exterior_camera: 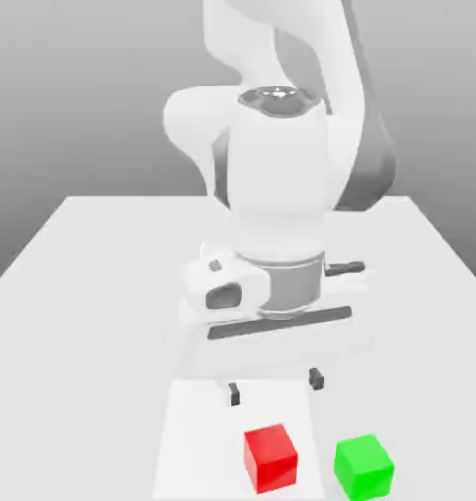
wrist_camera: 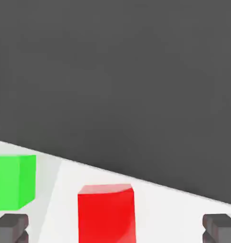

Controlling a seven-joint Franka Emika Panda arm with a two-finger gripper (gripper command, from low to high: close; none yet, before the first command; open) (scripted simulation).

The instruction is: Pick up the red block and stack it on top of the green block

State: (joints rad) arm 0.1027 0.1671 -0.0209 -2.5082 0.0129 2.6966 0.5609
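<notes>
While the gripper (exterior_camera: 275, 387) hangs over the table (exterior_camera: 75, 342) with its two fingers spread wide and nothing between them, the red block (exterior_camera: 270, 458) rests on the pale patch (exterior_camera: 208, 440). Clock taken on the exterior view, twelve at its top: red block lies near six o'clock from the gripper; green block (exterior_camera: 364, 468) lies near three o'clock from the red, a narrow gap between them, just off the patch.

Placement: both blocks sit on a flat face, so each appears stable unaided. The wide opening presumably leaves room to straddle the red block. In the hand view, its near sides run roughly square to the line between the fingers, which should favour an even grip with little turning.

Containers: neither block is in one; the patch looks flat, a surface rather than a tray. The intended support is the green block's top face.

Stage, judged: approach, before any grasp; stacking not begun. Next move: travel toward six o'clock, centre over the red block, then descend. Risk: the finger on the three o'clock side could nudge the green block if centring is poor.
</notes>
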